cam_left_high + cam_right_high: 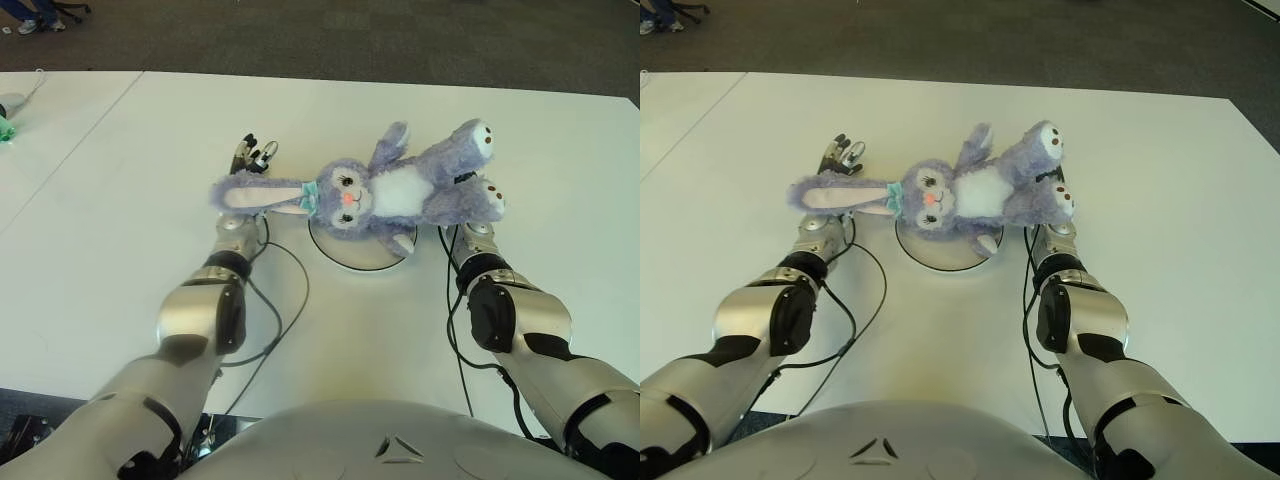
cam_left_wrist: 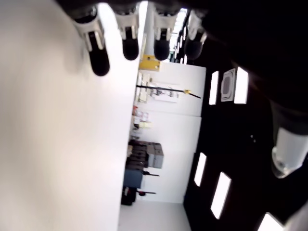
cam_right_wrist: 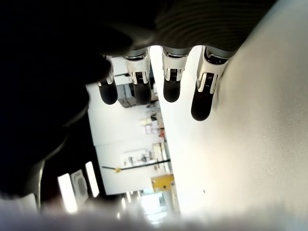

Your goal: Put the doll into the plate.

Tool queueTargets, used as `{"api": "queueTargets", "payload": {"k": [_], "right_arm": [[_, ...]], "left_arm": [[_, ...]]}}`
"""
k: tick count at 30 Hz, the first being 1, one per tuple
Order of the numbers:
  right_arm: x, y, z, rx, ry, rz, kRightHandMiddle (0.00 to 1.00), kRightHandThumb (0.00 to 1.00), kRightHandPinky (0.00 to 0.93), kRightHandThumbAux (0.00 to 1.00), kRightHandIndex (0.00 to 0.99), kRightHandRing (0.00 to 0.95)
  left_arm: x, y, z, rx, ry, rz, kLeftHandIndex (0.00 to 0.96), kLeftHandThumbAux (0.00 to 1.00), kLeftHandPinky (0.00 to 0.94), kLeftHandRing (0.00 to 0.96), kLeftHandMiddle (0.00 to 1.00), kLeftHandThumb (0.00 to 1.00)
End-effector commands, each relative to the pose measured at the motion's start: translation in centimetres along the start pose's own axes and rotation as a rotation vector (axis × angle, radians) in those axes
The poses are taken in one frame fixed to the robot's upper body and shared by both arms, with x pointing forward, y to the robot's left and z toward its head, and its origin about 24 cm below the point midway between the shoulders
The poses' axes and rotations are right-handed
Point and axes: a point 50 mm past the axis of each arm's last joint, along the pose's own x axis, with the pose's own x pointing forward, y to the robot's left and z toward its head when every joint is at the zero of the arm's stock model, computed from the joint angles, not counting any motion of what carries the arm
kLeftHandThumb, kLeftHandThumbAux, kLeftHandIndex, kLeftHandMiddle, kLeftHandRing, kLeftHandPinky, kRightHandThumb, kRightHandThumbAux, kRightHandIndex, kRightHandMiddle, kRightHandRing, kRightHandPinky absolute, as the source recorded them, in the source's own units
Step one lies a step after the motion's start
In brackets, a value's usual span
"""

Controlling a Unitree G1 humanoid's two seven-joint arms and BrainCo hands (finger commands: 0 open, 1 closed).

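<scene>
A purple plush bunny doll (image 1: pixel 395 190) lies on its back across a white round plate (image 1: pixel 350 260) in the middle of the white table (image 1: pixel 120 220). Its head and belly are over the plate. One long ear stretches left across my left hand (image 1: pixel 255 153), whose straight fingertips (image 2: pixel 130 45) stick out beyond the ear. The doll's legs reach right and cover my right hand (image 3: pixel 154 94), with only its wrist (image 1: pixel 478 235) and a bit of its black fingers showing in the eye views. In both wrist views the fingers (image 3: pixel 202 103) are extended and not curled around anything.
Black cables (image 1: pixel 290 290) trail from both wrists over the table toward me. A small green object (image 1: pixel 6 130) sits at the table's far left edge. A person's shoes (image 1: pixel 30 24) show on the dark floor beyond the table.
</scene>
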Motion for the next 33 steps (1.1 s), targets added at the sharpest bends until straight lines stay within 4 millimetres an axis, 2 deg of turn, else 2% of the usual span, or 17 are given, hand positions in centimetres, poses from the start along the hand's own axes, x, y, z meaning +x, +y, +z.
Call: {"api": "queueTargets", "payload": {"k": [1,5,9,12,15,19,23,28,31,33], "right_arm": [[-3.1,-0.8,-5.8,0.024,0.191,-0.079,0.064,0.000,0.030,0.692,0.077,0.031],[-4.4,-1.0,-7.4,0.033,0.209,-0.106,0.091,0.000,0.061,0.691,0.106,0.056],[-6.0,-1.3,-9.1,0.058,0.232,-0.153,0.119,0.000,0.097,0.703,0.133,0.087],[-7.4,-1.9,-10.3,0.050,0.242,-0.187,0.134,0.000,0.108,0.711,0.141,0.107],[-7.9,-2.0,-10.7,0.033,0.240,-0.197,0.137,0.000,0.112,0.706,0.141,0.111],[-9.1,-1.8,-11.4,-0.061,0.226,-0.214,0.155,0.000,0.144,0.739,0.144,0.130],[-9.9,-1.6,-12.1,-0.115,0.239,-0.216,0.162,0.000,0.159,0.772,0.146,0.143],[-10.1,-1.8,-12.4,-0.131,0.264,-0.213,0.168,0.000,0.158,0.777,0.145,0.151],[-9.7,-2.2,-12.2,-0.092,0.281,-0.218,0.167,0.000,0.149,0.769,0.132,0.151],[-9.6,-2.3,-12.3,-0.062,0.294,-0.222,0.166,0.000,0.147,0.768,0.128,0.148]], "left_arm": [[-2.4,-0.3,-3.8,-0.024,0.097,0.010,0.000,0.552,0.020,0.022,0.044,0.000],[-2.9,0.0,-4.2,-0.016,0.085,0.014,0.000,0.531,0.027,0.028,0.047,0.000],[-4.1,0.7,-5.6,0.003,0.121,0.016,0.007,0.517,0.047,0.043,0.057,0.000],[-5.8,0.9,-7.3,0.055,0.152,0.017,0.014,0.486,0.043,0.053,0.069,0.000],[-6.4,1.0,-7.7,0.082,0.151,0.014,0.018,0.473,0.044,0.057,0.074,0.000],[-8.6,1.5,-9.4,0.096,0.168,-0.018,0.031,0.429,0.073,0.086,0.098,0.000],[-9.8,2.5,-10.7,0.126,0.254,-0.036,0.035,0.454,0.079,0.100,0.115,0.000],[-9.7,2.7,-11.2,0.087,0.326,-0.056,0.037,0.511,0.099,0.113,0.127,0.000],[-8.5,1.7,-10.0,0.042,0.256,-0.076,0.037,0.537,0.102,0.112,0.122,0.000],[-8.3,1.6,-9.9,0.026,0.257,-0.071,0.040,0.545,0.103,0.113,0.121,0.000]]}}
